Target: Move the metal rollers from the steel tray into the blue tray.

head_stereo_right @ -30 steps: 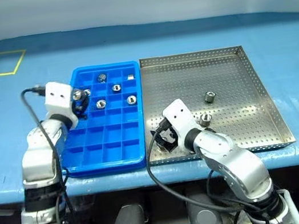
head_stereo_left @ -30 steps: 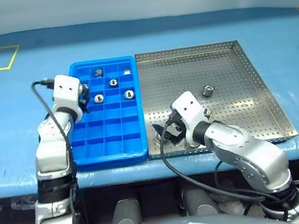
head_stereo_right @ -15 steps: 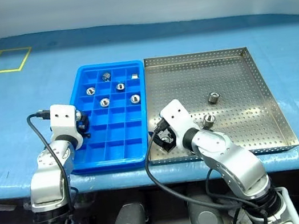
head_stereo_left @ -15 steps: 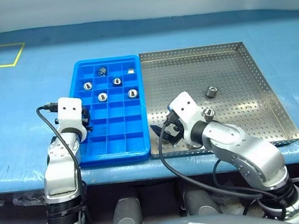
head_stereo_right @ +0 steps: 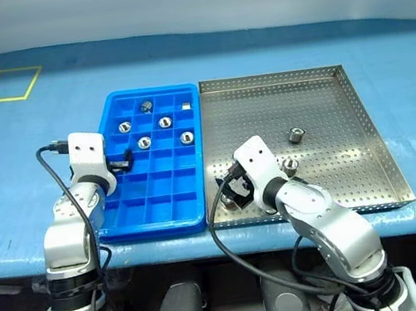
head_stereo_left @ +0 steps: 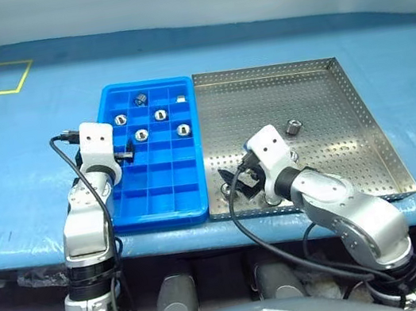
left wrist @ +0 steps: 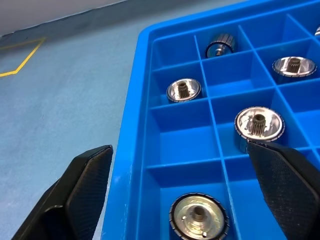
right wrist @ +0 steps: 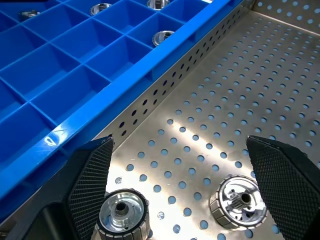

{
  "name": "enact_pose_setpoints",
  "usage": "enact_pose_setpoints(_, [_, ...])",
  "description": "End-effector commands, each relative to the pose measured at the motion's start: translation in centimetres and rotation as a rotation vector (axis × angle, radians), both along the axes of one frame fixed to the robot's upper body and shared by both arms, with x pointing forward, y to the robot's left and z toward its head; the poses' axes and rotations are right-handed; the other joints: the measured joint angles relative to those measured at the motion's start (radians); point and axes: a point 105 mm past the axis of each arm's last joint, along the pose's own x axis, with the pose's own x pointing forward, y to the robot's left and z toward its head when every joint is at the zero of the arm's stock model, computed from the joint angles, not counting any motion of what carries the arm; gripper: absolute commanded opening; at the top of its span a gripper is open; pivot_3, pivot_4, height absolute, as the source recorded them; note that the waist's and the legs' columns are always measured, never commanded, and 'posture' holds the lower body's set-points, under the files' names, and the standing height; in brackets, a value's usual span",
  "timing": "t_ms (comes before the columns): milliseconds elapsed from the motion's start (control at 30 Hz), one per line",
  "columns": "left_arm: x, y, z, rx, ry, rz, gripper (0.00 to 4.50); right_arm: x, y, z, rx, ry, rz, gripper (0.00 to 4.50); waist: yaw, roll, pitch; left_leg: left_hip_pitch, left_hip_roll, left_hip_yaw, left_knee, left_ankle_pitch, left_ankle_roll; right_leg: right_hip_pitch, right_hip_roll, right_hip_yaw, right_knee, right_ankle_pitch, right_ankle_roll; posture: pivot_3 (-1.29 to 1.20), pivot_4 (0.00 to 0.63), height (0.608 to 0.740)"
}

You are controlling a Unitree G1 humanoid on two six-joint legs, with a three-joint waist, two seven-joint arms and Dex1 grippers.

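No writing is legible. The open left gripper (left wrist: 182, 192) straddles a shiny silver metal roller (left wrist: 198, 219) in the bright blue compartmented plastic tray (left wrist: 131, 165); the open right gripper (right wrist: 181, 192) frames two rollers (right wrist: 122, 214) on the perforated steel tray (right wrist: 235, 95).

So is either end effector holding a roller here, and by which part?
Nothing is held. The left end effector stands open over the blue tray; the right end effector stands open over the steel tray.

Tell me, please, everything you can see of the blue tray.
The blue tray is a bright blue rectangular piece, plastic by its look, divided into a grid of small square compartments. It lies flat on the light blue table cover, its long side against the steel tray. Several metal rollers sit singly in compartments at its far end; the nearer rows are empty. The open left gripper hovers over its left edge.
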Motion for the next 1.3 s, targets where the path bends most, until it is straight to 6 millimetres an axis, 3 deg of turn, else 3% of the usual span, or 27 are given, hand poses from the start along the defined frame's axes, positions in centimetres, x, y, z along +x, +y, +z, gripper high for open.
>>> enact_pose_setpoints(33, [0.1,-1.7,2.3,-0.054,-0.105,-0.109,4.49,-0.1,-1.2,1.8,-0.007,-0.072,-0.037,4.5,-0.002,0.0,0.0,0.0,0.0,0.0,0.0,0.0,0.0,0.0,0.0,0.0,0.0,0.0,0.0,0.05,0.15,0.74])
enact_pose_setpoints(200, [0.4,-5.6,3.7,-0.059,-0.136,-0.401,4.49,-0.1,-3.1,1.9,-0.019,-0.065,-0.103,4.5,-0.012,0.0,0.0,0.0,0.0,0.0,0.0,0.0,0.0,0.0,0.0,0.0,0.0,0.0,-0.001,0.03,0.15,0.74])
enact_pose_setpoints(367, [-0.6,-11.6,5.3,-0.001,-0.063,-0.897,4.49,-0.7,-4.0,1.2,-0.047,-0.03,-0.124,4.5,-0.015,0.0,0.0,0.0,0.0,0.001,0.0,0.0,0.0,0.0,0.0,0.0,0.0,-0.001,-0.002,0.01,0.15,0.74])
enact_pose_setpoints(533, [-1.0,-15.8,4.7,0.121,0.077,-1.216,4.49,-0.9,-4.5,0.8,-0.043,-0.021,-0.158,4.5,-0.026,0.0,0.0,0.0,0.0,0.002,-0.001,0.0,0.001,-0.001,0.0,0.001,-0.001,-0.001,-0.002,-0.02,0.15,0.74])
enact_pose_setpoints(867, [-0.5,-20.7,0.8,0.274,0.255,-1.406,4.49,-1.5,-5.3,0.7,-0.02,-0.029,-0.242,4.5,-0.064,0.0,0.0,-0.001,0.0,0.002,-0.001,-0.001,0.002,-0.002,0.0,0.002,0.0,-0.002,-0.002,-0.1,0.15,0.74])
enact_pose_setpoints(1067, [-0.9,-22.3,-0.9,0.355,0.27,-1.438,4.49,-1.7,-5.6,0.8,-0.016,-0.037,-0.265,4.5,-0.079,0.0,0.0,-0.002,0.0,0.002,-0.001,-0.001,0.002,-0.003,0.001,0.003,0.0,-0.002,-0.001,-0.13,0.15,0.74])
enact_pose_setpoints(1300, [-0.9,-22.3,-2.5,0.396,0.297,-1.425,4.49,-1.8,-5.6,0.8,-0.017,-0.04,-0.274,4.5,-0.086,0.001,0.0,-0.001,0.0,0.002,-0.001,-0.001,0.002,-0.003,0.001,0.003,0.0,-0.002,-0.001,-0.14,0.15,0.74])
